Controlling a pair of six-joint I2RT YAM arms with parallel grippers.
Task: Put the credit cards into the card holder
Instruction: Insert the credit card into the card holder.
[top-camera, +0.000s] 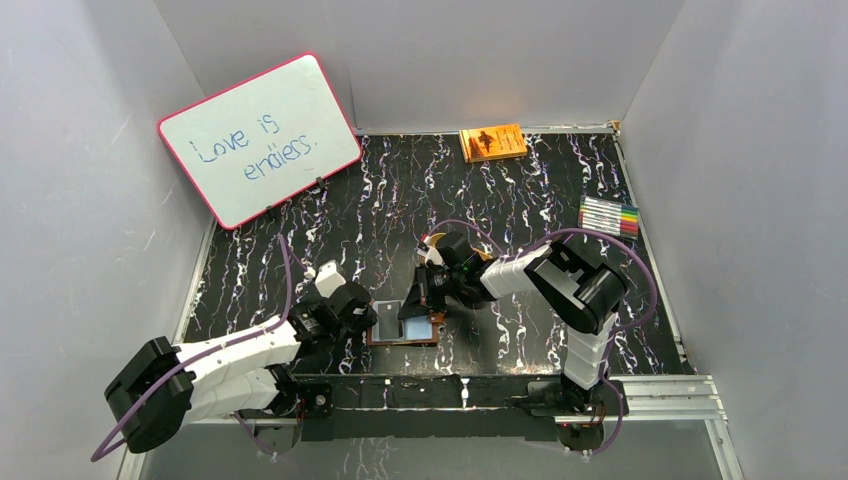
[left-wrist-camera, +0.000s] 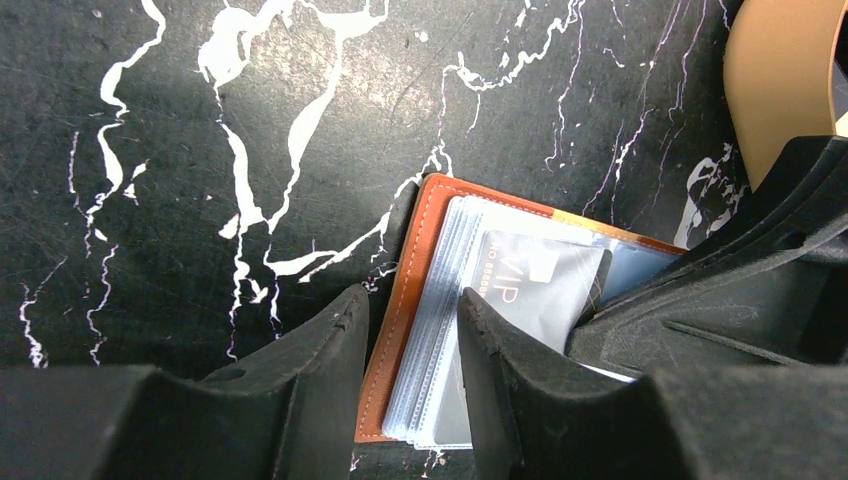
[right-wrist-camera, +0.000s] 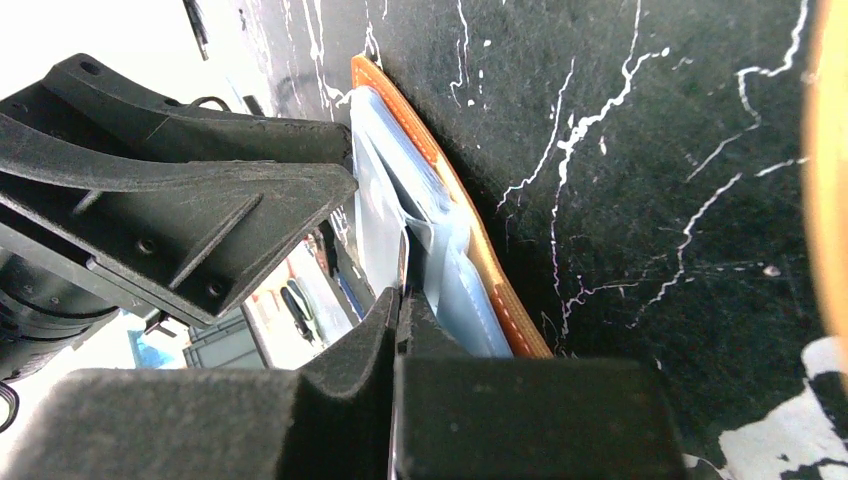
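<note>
Marbled black table (top-camera: 300, 250). Left gripper (left-wrist-camera: 410, 300) parted, straddling card holder (left-wrist-camera: 415, 260) edge, I judge to steady it. Right gripper (right-wrist-camera: 400, 305) clenched on grey credit card (left-wrist-camera: 545, 285), angled at the sleeves (left-wrist-camera: 440, 330) for insertion.

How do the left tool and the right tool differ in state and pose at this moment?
The left tool has its fingers apart, straddling the card holder at its leather edge. The right tool has its fingers pressed together, apparently pinching the grey card. In the top view the left tool comes in from the left, the right tool from the right. Both are black and sit low at the same open card holder.
</note>
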